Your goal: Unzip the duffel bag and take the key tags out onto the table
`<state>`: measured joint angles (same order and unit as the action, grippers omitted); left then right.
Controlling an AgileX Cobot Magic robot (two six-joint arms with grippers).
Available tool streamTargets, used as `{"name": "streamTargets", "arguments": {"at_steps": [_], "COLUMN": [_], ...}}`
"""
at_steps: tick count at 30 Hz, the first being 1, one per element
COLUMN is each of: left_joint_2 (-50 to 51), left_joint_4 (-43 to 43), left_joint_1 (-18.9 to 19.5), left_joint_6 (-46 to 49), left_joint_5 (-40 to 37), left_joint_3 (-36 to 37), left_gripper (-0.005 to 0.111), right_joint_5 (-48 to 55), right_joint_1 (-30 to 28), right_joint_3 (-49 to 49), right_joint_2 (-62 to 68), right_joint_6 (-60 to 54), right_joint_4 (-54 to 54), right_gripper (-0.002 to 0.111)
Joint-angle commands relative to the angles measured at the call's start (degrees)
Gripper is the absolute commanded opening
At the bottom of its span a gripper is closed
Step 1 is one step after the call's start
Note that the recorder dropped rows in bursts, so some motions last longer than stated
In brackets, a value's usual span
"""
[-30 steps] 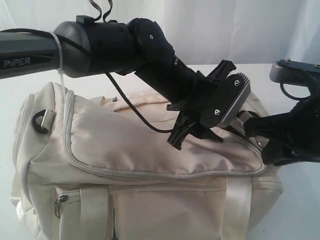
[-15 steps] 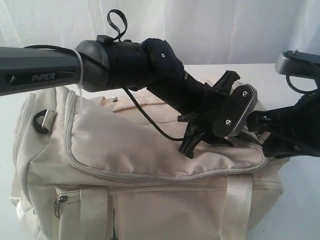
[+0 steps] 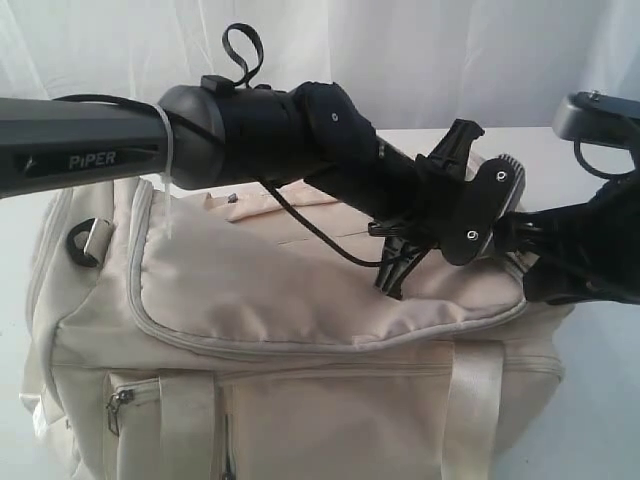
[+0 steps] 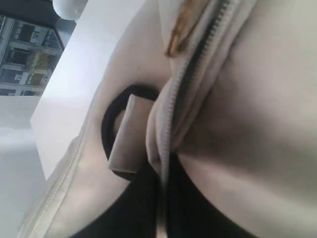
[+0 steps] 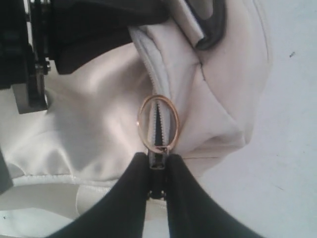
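The cream-beige duffel bag (image 3: 280, 300) fills the front of the exterior view on the white table (image 3: 600, 420). My left gripper (image 4: 161, 198) reaches across to the bag's right end and is shut on a fold of fabric along the grey zipper (image 4: 198, 64), beside a black D-ring (image 4: 111, 126). My right gripper (image 5: 157, 171) is at the same end, shut on the dark zipper pull (image 5: 158, 161), which carries a copper-coloured ring (image 5: 171, 121). The zipper teeth stand slightly parted just beyond the pull. The key tags are hidden.
The left arm (image 3: 250, 130) stretches over the bag's top, and the right arm (image 3: 590, 250) stands close to the right of its gripper. A second D-ring (image 3: 85, 240) sits at the bag's left end. A side pocket zipper (image 3: 120, 405) faces front. White curtain behind.
The left arm has slid to the right along the bag's top. The right arm has shifted slightly right and up. The bag's right end has been pulled up.
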<state>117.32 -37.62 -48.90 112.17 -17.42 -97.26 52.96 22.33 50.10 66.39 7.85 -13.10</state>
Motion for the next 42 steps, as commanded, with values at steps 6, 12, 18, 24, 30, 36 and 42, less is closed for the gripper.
{"name": "streamTargets", "arguments": {"at_steps": [6,12,18,24,30,36,42], "left_joint_2": [0.00,0.00,0.00,0.00,0.00,0.00,0.00], "left_joint_4": [-0.49,-0.49,-0.49,-0.49,-0.49,-0.49,-0.49], "left_joint_1": [0.29,0.29,0.29,0.29,0.29,0.87,0.90], "left_joint_6": [9.15,9.15,9.15,9.15,9.15,9.15,9.15], "left_joint_5": [11.24,11.88,14.22,16.50,19.44,19.41,19.31], "left_joint_3": [-0.11,-0.11,-0.11,-0.11,-0.11,-0.11,-0.11], "left_gripper": [0.000,0.000,0.000,0.000,0.000,0.000,0.000], "right_joint_5": [1.36,-0.99,-3.42,-4.41,-4.20,-5.09,-6.57], "right_joint_1": [-0.05,-0.05,-0.05,-0.05,-0.05,-0.05,-0.05], "right_joint_3": [-2.75,-4.79,-8.12,-8.82,-9.03,-11.78,-14.20], "right_joint_2": [-0.59,-0.59,-0.59,-0.59,-0.59,-0.59,-0.59], "right_joint_6": [-0.04,-0.04,-4.11,-9.94,-10.95,-13.16,-22.65], "right_joint_4": [-3.41,-5.60,-12.23,-19.57,-20.92,-24.11,-34.83], "right_gripper": [0.000,0.000,0.000,0.000,0.000,0.000,0.000]}}
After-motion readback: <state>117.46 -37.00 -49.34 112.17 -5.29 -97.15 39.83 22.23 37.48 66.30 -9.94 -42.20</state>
